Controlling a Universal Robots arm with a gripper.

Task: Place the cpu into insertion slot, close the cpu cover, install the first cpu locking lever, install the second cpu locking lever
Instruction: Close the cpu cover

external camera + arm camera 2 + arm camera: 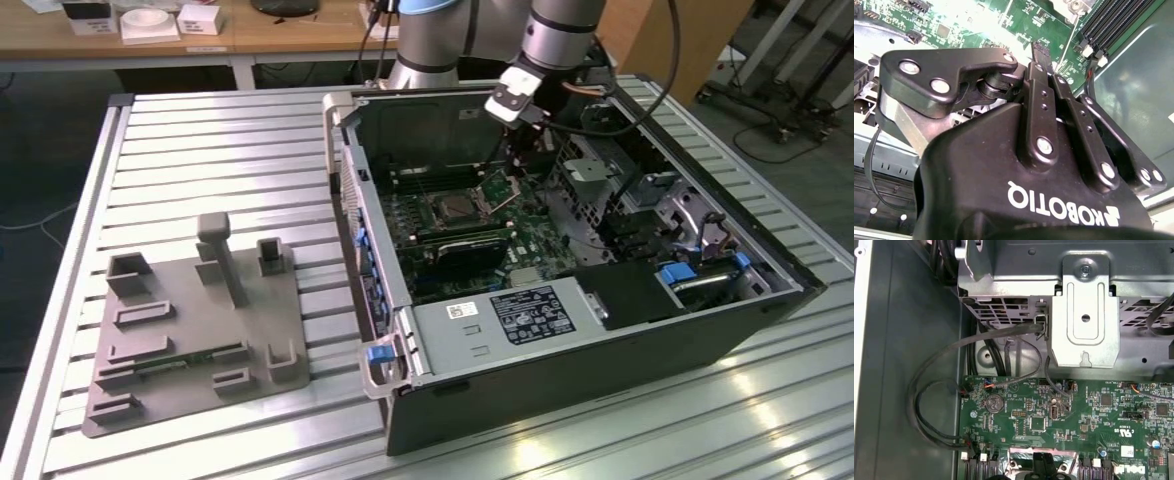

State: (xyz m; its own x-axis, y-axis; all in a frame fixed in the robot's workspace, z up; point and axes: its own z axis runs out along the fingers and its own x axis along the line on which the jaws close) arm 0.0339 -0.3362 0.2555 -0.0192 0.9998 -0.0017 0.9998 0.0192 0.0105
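In the exterior view my gripper (515, 172) reaches down into the open computer case (574, 390), just to that view's right of the insertion slot (451, 208) on the green motherboard (541, 250). The silvery cpu cover (499, 190) stands tilted up beside the slot, right below the fingertips. In the first wrist view the black tips of the gripper (1044, 466) rest against the shiny cpu cover (1021, 456). The second wrist view shows the gripper (1034, 47) with its finger bars drawn close together, shut. I cannot make out the cpu in the slot's dark centre.
A silvery grey box with a white label (527, 315) fills the case's near part. Black cables (939, 390) loop beside the board under a metal bracket (1085, 325). Memory slots (1114, 20) run near the gripper. A grey fixture block (200, 330) sits on the slatted table.
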